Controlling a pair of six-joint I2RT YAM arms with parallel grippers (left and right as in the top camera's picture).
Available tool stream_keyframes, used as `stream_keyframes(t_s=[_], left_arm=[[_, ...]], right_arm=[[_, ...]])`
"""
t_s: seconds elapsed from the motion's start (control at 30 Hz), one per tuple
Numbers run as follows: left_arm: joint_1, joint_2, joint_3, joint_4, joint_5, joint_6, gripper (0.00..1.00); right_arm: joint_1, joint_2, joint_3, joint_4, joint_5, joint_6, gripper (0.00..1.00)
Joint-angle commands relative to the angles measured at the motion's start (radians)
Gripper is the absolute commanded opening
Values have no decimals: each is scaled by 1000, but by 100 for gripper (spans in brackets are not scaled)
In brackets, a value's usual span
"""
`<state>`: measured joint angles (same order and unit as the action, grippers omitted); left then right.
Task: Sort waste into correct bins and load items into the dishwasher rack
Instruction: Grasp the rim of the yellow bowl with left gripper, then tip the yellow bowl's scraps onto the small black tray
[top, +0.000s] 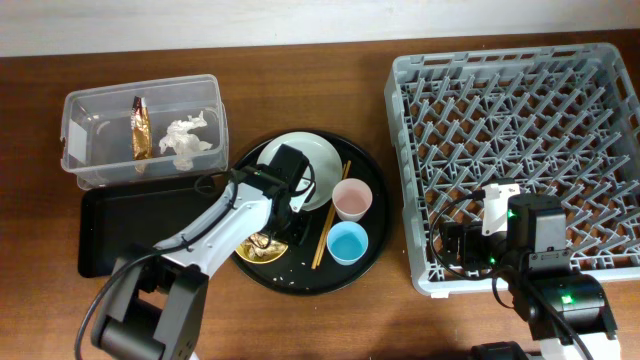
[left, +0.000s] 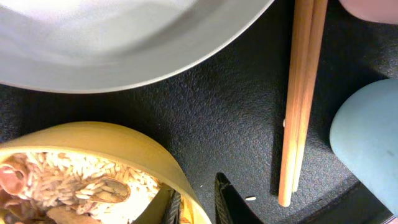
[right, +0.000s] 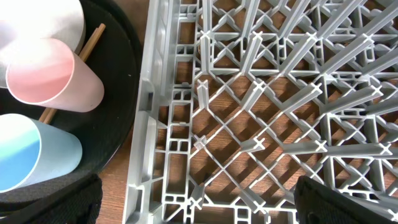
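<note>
Left gripper (left: 195, 206) clamped the yellow bowl (left: 93, 140) by its rim, likely to dump scraps (left: 68, 180). Right gripper (right: 199, 200) hovered spread over the rack (right: 249, 93).

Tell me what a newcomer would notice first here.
The big grey dishwasher rack fills the right side, with no dishes loaded. In the middle, the left gripper has its jaws astride the rim of a yellow bowl of rice-like scraps on the round black tray. Top left, a clear tub holds a foil wrapper and tissue.
</note>
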<state>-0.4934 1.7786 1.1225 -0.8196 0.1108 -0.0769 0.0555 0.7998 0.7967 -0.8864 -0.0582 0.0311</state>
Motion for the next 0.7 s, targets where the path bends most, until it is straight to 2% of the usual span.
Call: stream_keyframes(t_s=[0.0,0.13,0.3,0.47,0.67], left_arm=[[-3,43,-10,2,-3,-37,7],[-3,43,-9,-5,-4,-36,1],[-3,23,21,-67,-4,-47,0],[5,-136,50,-95,-3,-42,0],[206,-272,50,-102,23,-10,0]], right_arm=[[-5,-1,21,0,-14,11,99],[-5,-1,21,0,-14,11,99],[-5,-1,21,0,-14,11,99],[-5,-1,21,0,-13,11,99],[-5,-1,21,0,-14,11,99]])
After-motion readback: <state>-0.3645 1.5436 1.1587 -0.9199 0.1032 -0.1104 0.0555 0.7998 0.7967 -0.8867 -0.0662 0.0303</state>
